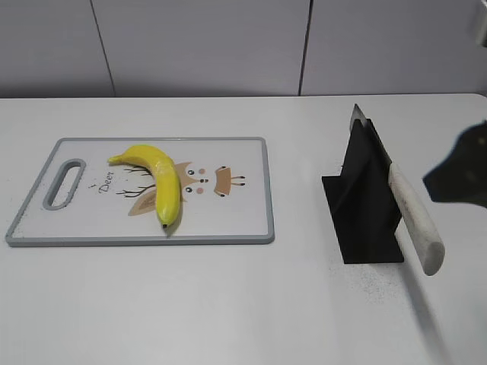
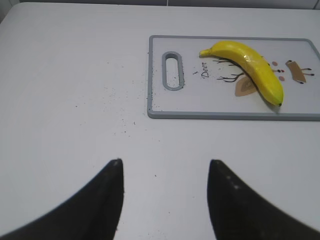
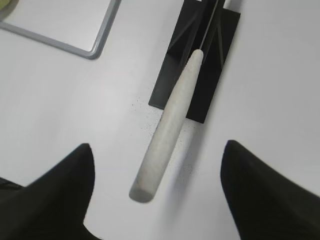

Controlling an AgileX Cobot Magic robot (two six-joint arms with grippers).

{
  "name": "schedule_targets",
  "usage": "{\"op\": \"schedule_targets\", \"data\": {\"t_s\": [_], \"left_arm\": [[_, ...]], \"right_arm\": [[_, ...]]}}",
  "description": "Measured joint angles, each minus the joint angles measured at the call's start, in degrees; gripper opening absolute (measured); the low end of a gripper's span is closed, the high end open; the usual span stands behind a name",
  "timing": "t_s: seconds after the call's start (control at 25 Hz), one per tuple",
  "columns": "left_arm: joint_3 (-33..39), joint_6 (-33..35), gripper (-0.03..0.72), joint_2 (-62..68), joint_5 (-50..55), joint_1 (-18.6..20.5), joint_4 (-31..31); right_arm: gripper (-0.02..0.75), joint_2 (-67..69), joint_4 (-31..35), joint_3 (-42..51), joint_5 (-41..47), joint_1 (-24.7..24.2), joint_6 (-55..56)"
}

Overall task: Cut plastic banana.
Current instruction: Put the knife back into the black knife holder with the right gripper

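The yellow plastic banana [image 1: 158,181] lies curved on a grey-rimmed cutting board [image 1: 251,228]; it also shows in the left wrist view [image 2: 252,67]. A knife with a white handle [image 1: 415,217] rests slanted in a black stand [image 1: 364,209]. In the right wrist view the handle [image 3: 167,135] points toward me, between my open right gripper [image 3: 157,150] fingers, untouched. In the exterior view the right gripper [image 1: 460,175] shows at the right edge beside the knife. My left gripper [image 2: 165,167] is open and empty over bare table, short of the board's left end [image 2: 172,70].
The white table [image 1: 228,304] reaches back to a grey panelled wall. Dark specks lie on the table near the board [image 2: 120,125] and by the stand [image 3: 142,115].
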Motion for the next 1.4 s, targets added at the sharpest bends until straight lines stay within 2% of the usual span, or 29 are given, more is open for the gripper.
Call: {"op": "schedule_targets", "data": {"t_s": [0.36,0.52,0.72,1.16,1.4], "left_arm": [[0.00,0.00,0.526,0.00,0.00,0.00,0.00],[0.00,0.00,0.526,0.00,0.00,0.00,0.00],[0.00,0.00,0.526,0.00,0.00,0.00,0.06],[0.00,-0.02,0.526,0.00,-0.03,0.00,0.17],[0.00,-0.02,0.526,0.00,-0.03,0.00,0.16]], "right_arm": [[0.593,-33.22,0.23,18.83,4.19,0.00,-5.50],[0.593,-47.44,0.23,20.25,9.72,0.00,-6.88],[0.589,-61.43,0.72,21.66,10.49,0.00,-7.30],[0.526,-63.33,-1.10,21.65,10.68,-0.62,-7.42],[0.506,-63.33,-0.51,21.65,10.68,-8.11,-7.48]]}}
